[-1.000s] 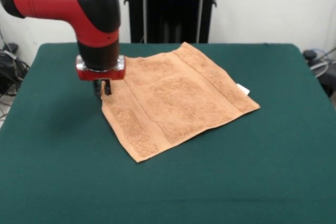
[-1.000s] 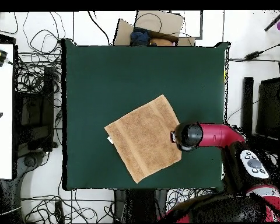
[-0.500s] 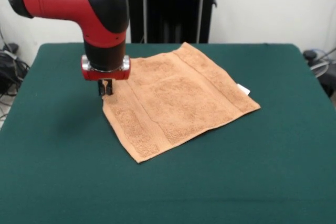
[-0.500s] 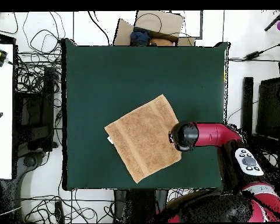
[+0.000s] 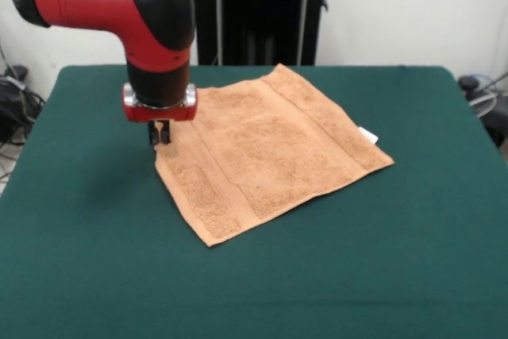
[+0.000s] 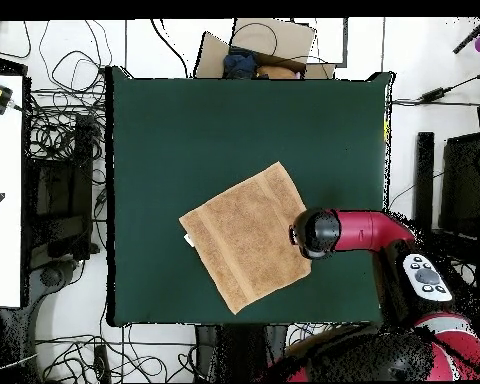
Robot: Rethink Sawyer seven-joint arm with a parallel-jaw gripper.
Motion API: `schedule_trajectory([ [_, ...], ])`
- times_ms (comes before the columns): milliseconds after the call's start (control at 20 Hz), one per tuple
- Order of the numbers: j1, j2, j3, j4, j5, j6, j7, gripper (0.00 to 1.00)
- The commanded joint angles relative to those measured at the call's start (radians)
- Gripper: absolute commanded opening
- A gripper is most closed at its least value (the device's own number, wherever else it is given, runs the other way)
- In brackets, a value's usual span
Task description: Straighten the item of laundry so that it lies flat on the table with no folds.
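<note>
The orange-tan towel lies spread out and flat on the green table, turned diagonally, with a white tag on its right edge. My gripper is at the towel's left edge, its two fingers close together and shut, with the towel's edge pinched between them. In the overhead view the towel lies just below the table's middle. There the arm's wrist sits over the towel's right edge and hides the gripper.
A black stand rises behind the table's far edge. Cables and a white side table lie to the left in the overhead view. A cardboard box sits beyond the table's top edge.
Since a second ago the arm has risen a little and shifted slightly right in the front view. The towel has not moved. Nothing differs over the last half second.
</note>
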State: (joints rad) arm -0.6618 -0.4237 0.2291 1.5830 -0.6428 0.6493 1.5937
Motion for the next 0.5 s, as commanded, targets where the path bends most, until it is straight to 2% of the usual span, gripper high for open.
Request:
schedule_trajectory([
  [50,0.013,0.041,0.045,-0.05,0.037,0.107,-0.04,0.0],
  [300,0.004,0.019,0.084,-0.191,0.065,0.301,-0.176,0.0],
  [500,0.003,0.022,0.106,-0.264,0.06,0.388,-0.225,0.0],
])
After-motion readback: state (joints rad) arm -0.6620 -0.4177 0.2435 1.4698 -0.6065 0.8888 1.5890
